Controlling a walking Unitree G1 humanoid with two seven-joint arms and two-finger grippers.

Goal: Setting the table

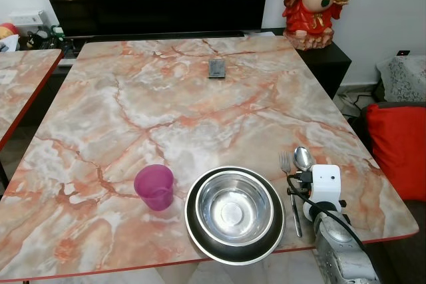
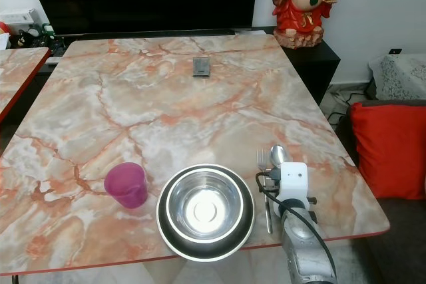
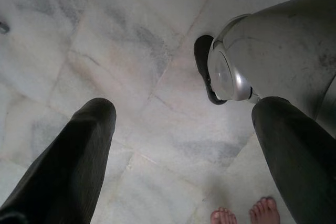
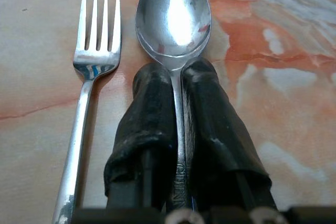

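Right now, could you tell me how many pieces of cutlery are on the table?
2: a fork lying right of the steel bowl, and a spoon beside it, gripped by the right hand.

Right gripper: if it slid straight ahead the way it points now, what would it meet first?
Probably nothing soon. The right gripper, shut on the spoon beside the fork, points across bare marble table; depth beyond is unclear.

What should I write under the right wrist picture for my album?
Right claw shut on a spoon, beside a fork on the marble table.
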